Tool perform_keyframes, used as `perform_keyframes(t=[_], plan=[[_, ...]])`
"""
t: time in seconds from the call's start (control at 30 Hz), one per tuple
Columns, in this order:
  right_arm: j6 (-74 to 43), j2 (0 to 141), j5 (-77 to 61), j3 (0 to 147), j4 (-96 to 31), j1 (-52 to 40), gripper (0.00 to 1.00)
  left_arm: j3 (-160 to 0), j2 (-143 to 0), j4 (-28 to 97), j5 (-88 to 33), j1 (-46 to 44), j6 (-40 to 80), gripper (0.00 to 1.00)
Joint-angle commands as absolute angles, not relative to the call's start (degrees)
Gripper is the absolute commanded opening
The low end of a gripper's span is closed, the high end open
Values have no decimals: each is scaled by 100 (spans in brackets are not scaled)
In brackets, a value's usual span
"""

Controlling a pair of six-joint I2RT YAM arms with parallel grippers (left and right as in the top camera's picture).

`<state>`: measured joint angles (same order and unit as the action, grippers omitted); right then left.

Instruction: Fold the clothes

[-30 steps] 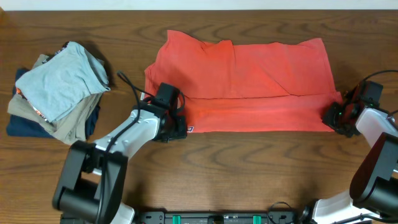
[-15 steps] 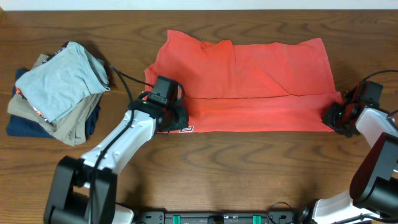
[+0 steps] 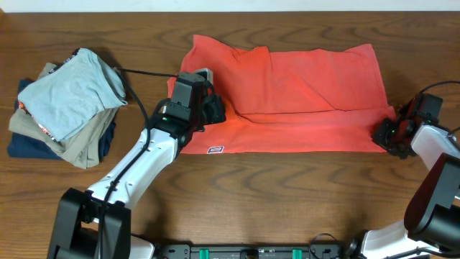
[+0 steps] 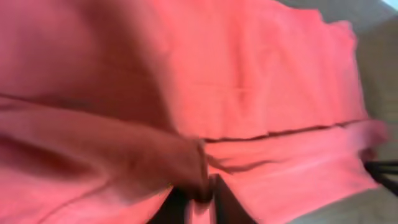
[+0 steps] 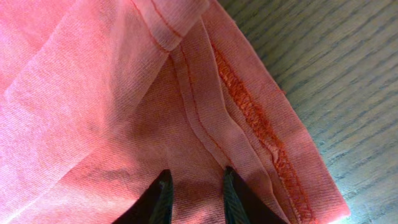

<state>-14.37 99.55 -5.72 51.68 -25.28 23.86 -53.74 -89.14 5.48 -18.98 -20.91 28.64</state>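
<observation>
The coral-red T-shirt (image 3: 302,93) lies spread across the middle of the table, its lower part folded up into a band. A small white tag (image 3: 214,150) shows at its front left corner. My left gripper (image 3: 213,109) is over the shirt's left edge. In the left wrist view its fingers (image 4: 202,198) are shut on a pinch of the red cloth (image 4: 249,74), which is raised off the table. My right gripper (image 3: 383,135) is at the shirt's front right corner. In the right wrist view its fingers (image 5: 196,186) stand apart over the cloth (image 5: 93,93) by the hem. The lettering is hidden.
A stack of folded garments (image 3: 68,108), light blue-grey over khaki and navy, sits at the left of the wooden table (image 3: 287,194). A black cable (image 3: 144,72) runs from the left arm towards the stack. Bare wood (image 5: 348,93) lies just right of the shirt's hem.
My left gripper has moved from the shirt's front left corner, away from the front edge, to the left edge, lifting red cloth with it. The right arm has not moved.
</observation>
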Motion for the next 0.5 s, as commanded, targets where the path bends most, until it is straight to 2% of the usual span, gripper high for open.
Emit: perform_keyframes(t=[0.0,0.03,0.1,0.33,0.47], plan=[[-1431,10075,-384,4971,-2611,2346,33,-5435,-8875,714,-2292,-2099,3050,45],[-1431,10075,-384,4971,-2611,2346,36,-5435,-8875,814,-2292,-2091,2969,54],[-1431,10073,-388,4984,-2615,2349,39,-5435,-8875,1037,-2290,-2064,2720,65],[-1431,9915,-390,5518,-3203,2432,43,-5435,-8873,1485,-2147,-1743,2661,67],[-1404,9677,-388,6012,-3603,2543,44,-5433,-8873,2021,-1433,-1503,2663,67]])
